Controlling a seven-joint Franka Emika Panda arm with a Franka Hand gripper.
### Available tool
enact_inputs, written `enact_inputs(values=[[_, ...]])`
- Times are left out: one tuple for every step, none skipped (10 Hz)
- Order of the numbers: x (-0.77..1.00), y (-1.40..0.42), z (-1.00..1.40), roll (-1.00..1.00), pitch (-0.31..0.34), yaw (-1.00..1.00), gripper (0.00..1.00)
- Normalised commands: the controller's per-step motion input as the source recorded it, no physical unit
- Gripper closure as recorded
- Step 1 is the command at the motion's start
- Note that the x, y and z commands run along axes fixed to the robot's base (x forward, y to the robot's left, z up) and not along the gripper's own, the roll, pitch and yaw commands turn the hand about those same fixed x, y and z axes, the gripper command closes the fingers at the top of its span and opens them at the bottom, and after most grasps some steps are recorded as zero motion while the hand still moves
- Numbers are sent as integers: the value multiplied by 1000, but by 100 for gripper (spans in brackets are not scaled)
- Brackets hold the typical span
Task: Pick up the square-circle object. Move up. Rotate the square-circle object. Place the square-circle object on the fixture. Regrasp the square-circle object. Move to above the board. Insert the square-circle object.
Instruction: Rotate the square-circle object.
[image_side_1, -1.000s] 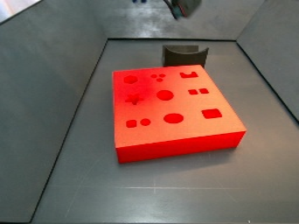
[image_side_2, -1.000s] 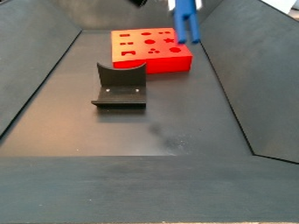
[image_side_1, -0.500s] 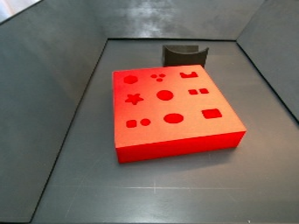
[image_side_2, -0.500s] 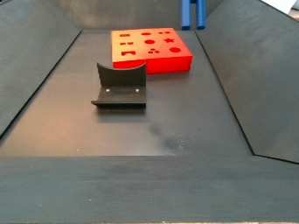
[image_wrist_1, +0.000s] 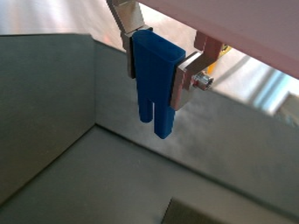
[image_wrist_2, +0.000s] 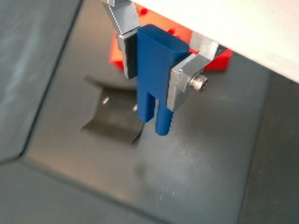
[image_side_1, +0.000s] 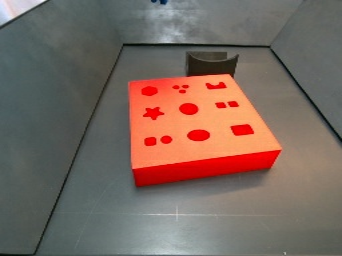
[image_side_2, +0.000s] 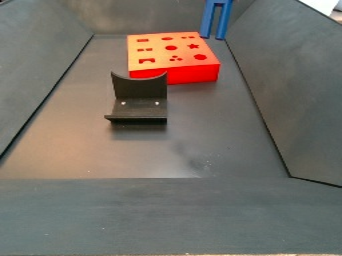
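Gripper (image_wrist_1: 160, 63) clamped on the square-circle object (image_wrist_1: 153, 83), peg hanging high above the floor – pick and lift look done – rotation, placing on the fixture (image_side_2: 138, 98), regrasp and insertion into the board (image_side_1: 195, 125) remain.

No text, label, brand or number can be read on anything in these pictures. The board (image_side_1: 198, 128) carries only cut-out shapes (star, circles, ovals, squares), not signs. The square-circle object (image_wrist_1: 153, 83) in the end effector (image_wrist_1: 156, 59) is plain blue, without marking.
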Motion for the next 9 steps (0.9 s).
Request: enact_inputs(values=[[-30, 19, 40, -922, 326, -1000, 100], [-24, 17, 36, -925, 378, -1000, 100], [-6, 23, 32, -950, 462, -1000, 100], [9, 24, 30, -981, 535, -1000, 100], [22, 23, 35, -910, 567, -892, 100], [33, 20, 37, -749, 526, -712, 100], [82, 20, 16, -391, 360, -319, 100], [89, 23, -2, -274, 283, -194, 100], [32, 4, 0, -23, 26, -1000, 100]])
